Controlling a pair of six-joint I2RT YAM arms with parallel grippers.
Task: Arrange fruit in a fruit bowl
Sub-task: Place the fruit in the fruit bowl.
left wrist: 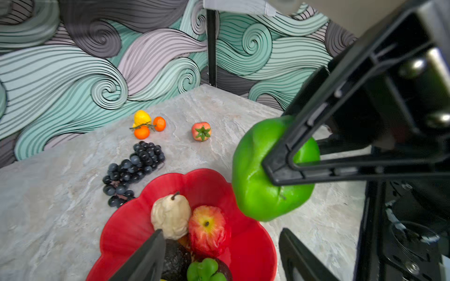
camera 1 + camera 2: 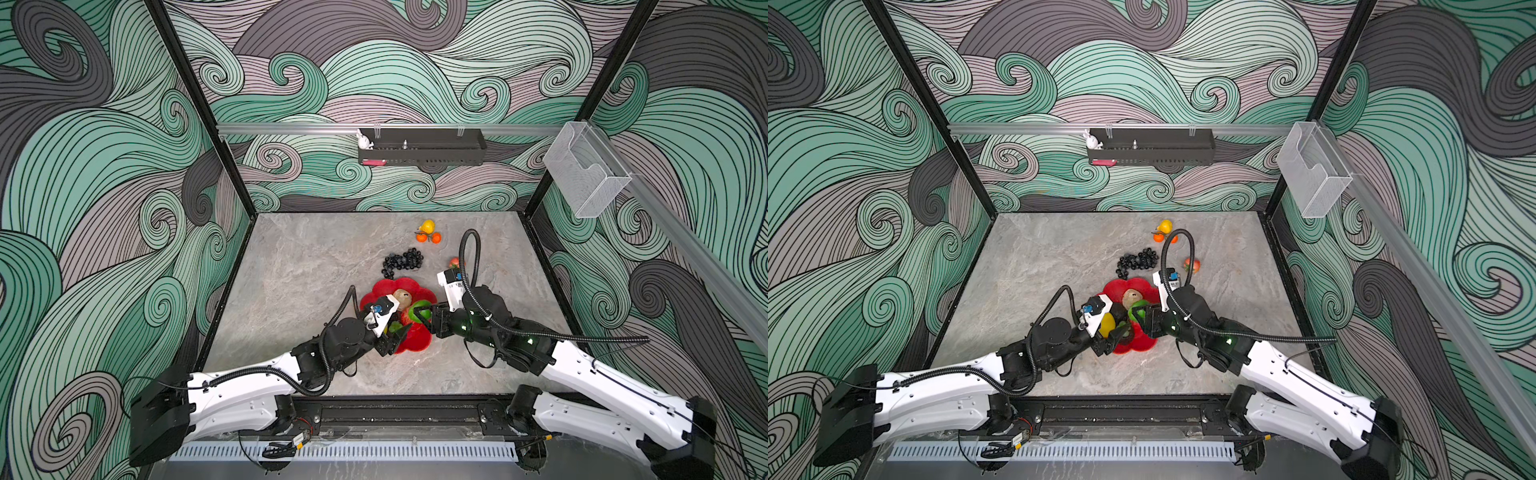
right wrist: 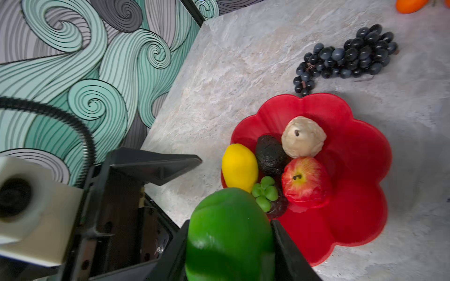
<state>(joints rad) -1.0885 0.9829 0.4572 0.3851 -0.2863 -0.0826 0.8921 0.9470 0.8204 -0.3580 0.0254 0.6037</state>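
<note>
Left pincer [image 1: 221, 233]: jaws wide, holding nothing, poised over the near-left part of the bowl [image 3: 353, 170]. Right pincer [image 3: 229, 231]: closed on the green lime [image 1: 255, 185], which hangs above the bowl's right-hand rim and is not set down.

Location: the bowl sits on the grey stone-patterned bench [image 2: 299, 291], about midway between the side edges and nearer the front edge.

Progress, judged from the layout: roughly half done. Five fruits lie in the bowl, crowded to its left half: lemon [image 3: 239, 166], avocado [image 3: 270, 155], mangosteen [image 3: 265, 193], pear [image 3: 303, 137] and apple [image 3: 304, 182]. The right half is bare. The lime is next in.

Outstanding on the bench, all behind the bowl: the grapes [image 2: 403, 262] just beside its far rim; a second lemon [image 2: 428, 226] with two tangerines [image 2: 422, 237] near the far edge; a small red fruit [image 1: 201, 131] towards the right edge.

Materials: the bowl is glossy red plastic, shallow, with a petal-shaped rim. The pear and lime show dented, soft-looking skins; the avocado is matt and rough; the grapes are a loose cluster of smooth beads.
</note>
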